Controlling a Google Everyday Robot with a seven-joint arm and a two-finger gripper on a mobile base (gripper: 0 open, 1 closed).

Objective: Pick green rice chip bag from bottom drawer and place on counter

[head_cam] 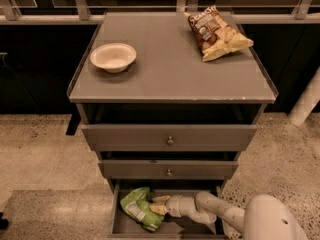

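Note:
The green rice chip bag [137, 207] lies crumpled in the left half of the open bottom drawer [120, 228], white label panel facing up. My gripper [159, 204] reaches into the drawer from the right, low over its floor. It is open, with its two pale fingers [161, 199] slightly apart and touching the bag's right edge. The counter [170, 66] is the flat grey top of the cabinet, far above the gripper.
A cream bowl [113, 57] sits on the counter's left side and a brown-and-cream chip bag [216, 32] at its back right. The two upper drawers [170, 140] with round knobs are partly pulled out above the bottom one. My white arm [225, 215] fills the drawer's right side.

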